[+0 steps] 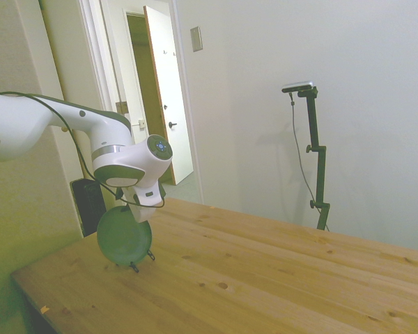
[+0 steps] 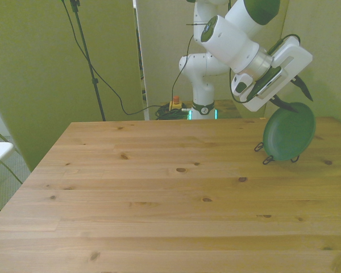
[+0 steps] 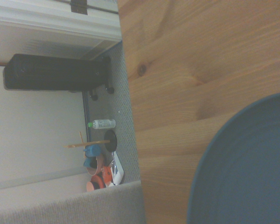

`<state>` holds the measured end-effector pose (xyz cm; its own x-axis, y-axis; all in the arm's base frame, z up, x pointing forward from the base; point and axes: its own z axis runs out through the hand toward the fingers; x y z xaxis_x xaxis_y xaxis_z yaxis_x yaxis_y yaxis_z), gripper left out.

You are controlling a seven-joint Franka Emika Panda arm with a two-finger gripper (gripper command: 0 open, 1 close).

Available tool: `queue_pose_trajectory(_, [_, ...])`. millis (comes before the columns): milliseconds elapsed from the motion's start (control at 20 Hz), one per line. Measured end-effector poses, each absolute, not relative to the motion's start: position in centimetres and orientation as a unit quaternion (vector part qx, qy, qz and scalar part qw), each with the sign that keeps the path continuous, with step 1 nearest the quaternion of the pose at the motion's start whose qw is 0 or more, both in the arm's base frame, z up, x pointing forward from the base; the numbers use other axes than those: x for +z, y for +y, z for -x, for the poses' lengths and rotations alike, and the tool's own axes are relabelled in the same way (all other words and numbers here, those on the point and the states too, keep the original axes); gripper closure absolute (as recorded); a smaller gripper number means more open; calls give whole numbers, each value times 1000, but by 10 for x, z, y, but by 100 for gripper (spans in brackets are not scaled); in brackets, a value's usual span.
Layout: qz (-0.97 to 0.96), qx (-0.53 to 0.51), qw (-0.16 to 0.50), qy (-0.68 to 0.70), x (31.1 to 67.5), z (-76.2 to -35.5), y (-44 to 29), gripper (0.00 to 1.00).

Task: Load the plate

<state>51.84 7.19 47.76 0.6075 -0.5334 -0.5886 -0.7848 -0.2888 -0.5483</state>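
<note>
The grey-green plate [image 2: 288, 133] stands on edge near the table's edge at the front view's right, held upright by a thin black wire rack [image 2: 267, 160] whose feet show beneath it. My gripper [image 2: 294, 95] straddles the plate's top rim, fingers spread apart and open, with nothing pinched between them. In the side view the plate [image 1: 123, 236] stands at the table's far left corner, and the wrist hides the fingers. The wrist view shows part of the plate's face [image 3: 242, 168] over the wood.
The wooden table [image 2: 159, 193] stretches wide toward the front view's left and toward the camera. A black box [image 1: 90, 202] stands on the floor just beyond the table edge near the plate. Small bottles and cups [image 3: 100, 158] lie on the floor there.
</note>
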Motion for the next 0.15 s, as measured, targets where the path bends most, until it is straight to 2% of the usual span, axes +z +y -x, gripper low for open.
queue_pose_trajectory(150, [801, 130, 411, 415, 496, -518, 65, 0])
